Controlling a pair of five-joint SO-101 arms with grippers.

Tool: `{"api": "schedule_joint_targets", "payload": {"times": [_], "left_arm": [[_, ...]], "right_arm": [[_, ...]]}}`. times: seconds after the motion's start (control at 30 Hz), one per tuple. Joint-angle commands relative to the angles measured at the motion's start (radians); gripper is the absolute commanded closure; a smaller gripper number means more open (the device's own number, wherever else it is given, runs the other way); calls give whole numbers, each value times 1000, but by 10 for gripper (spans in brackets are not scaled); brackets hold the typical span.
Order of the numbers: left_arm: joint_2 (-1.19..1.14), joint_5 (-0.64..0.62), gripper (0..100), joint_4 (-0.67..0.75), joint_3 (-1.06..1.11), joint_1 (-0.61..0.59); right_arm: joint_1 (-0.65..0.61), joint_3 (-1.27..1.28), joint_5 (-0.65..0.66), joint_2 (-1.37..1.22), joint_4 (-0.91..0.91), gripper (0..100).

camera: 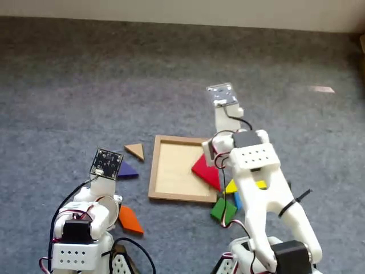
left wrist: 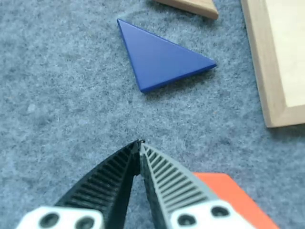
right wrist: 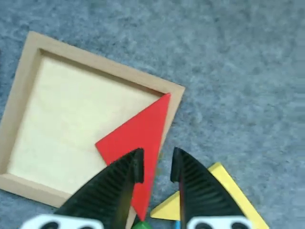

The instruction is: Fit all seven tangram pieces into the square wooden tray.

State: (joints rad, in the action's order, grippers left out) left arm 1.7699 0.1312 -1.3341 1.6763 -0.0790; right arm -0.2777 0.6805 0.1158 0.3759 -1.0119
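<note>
Grey felt covers the worktop (camera: 85, 85), and there is lots of bare room on it past the far side of the wooden tray (camera: 153, 177).

The left fingers (left wrist: 143, 151) are closed tight, tip against tip, and they hold nothing. A dark blue triangle (left wrist: 162, 59) lies flat on the felt a little way ahead of their tips, with a strip of bare felt in between. Past it, farther from the tips, is a wood-coloured triangle (left wrist: 190, 5). An orange piece (left wrist: 228, 191) lies back behind the tips, on the side nearer the tray. The tray's outer edge runs beside these fingers, near the dark blue triangle's sharp corner but not touching it.

The right fingers (right wrist: 136, 164) are open a small way. They hang over the red triangle (right wrist: 138, 129), and one straight edge of it runs through the gap between them. I cannot tell if they touch it. The red triangle sits at the tray's side nearest these fingers. One corner points into a tray corner, and another corner sticks out over the wooden rim. The rest of the tray floor ahead of the fingers is bare wood with lots of room.

A yellow piece (right wrist: 228, 191) lies on the felt just outside that rim, under the finger farther from the tray's middle. In the high view a green piece (camera: 219, 210) and a light blue piece (camera: 237, 200) lie close behind it, all bunched by the tray's corner.
</note>
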Motion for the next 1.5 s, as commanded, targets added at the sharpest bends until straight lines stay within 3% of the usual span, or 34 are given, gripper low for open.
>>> {"api": "schedule_joint_targets", "payload": {"times": [0.0, 0.23, 0.63, 0.87, 1.1, 1.27, 1.47], "left_arm": [[45, 3, 989, -12, 21, -10], [45, 3, 989, -12, 21, -10], [45, 3, 989, -12, 21, -10], [45, 3, 989, -12, 21, -10], [45, 3, 989, -12, 21, -10], [45, 3, 989, -12, 21, -8], [45, 3, 989, -12, 21, -8]], "right_arm": [[30, -4, 55, -28, 15, 914], [28, -12, 158, -219, 31, 914], [-74, -5, 155, -226, 28, 914], [-47, -12, 153, -226, -50, 915], [-42, -5, 152, 2, -70, 943], [-134, 114, 52, 157, 73, 943], [-232, 263, 52, 166, 282, 943]]}}
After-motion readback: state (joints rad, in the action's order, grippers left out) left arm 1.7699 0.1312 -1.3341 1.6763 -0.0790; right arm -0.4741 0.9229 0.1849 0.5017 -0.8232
